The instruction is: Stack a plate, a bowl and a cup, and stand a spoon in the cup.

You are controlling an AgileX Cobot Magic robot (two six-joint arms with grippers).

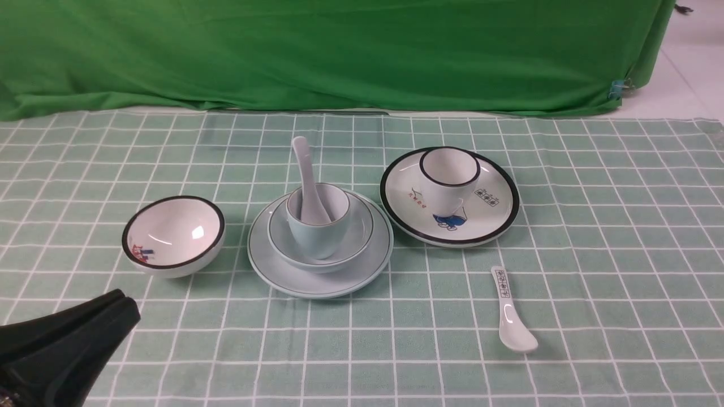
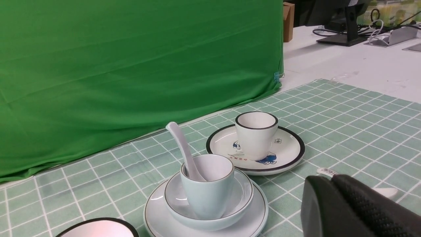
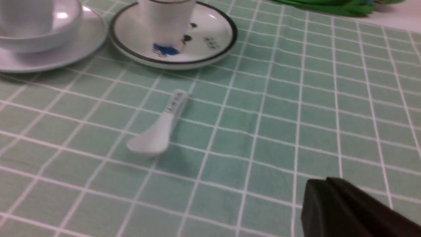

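Observation:
At the table's middle lies the pale blue-green plate (image 1: pixel 334 282) (image 2: pixel 253 223). The bowl (image 1: pixel 362 234) (image 2: pixel 241 196) sits on it, and the cup (image 1: pixel 318 234) (image 2: pixel 209 197) stands in the bowl. The plain white spoon (image 1: pixel 305 169) (image 2: pixel 182 146) stands in the cup, handle leaning up and back. My left gripper (image 1: pixel 121 305) (image 2: pixel 324 181) is shut and empty at the near left, apart from the stack. My right gripper (image 3: pixel 317 184) is shut and empty over bare cloth; the front view does not show it.
A black-rimmed white bowl (image 1: pixel 173 234) sits left of the stack. To the right, a black-rimmed white cup (image 1: pixel 448 175) stands on a black-rimmed plate (image 1: pixel 498 217). A white spoon with black characters (image 1: pixel 511 311) (image 3: pixel 161 126) lies near right. Green cloth hangs behind.

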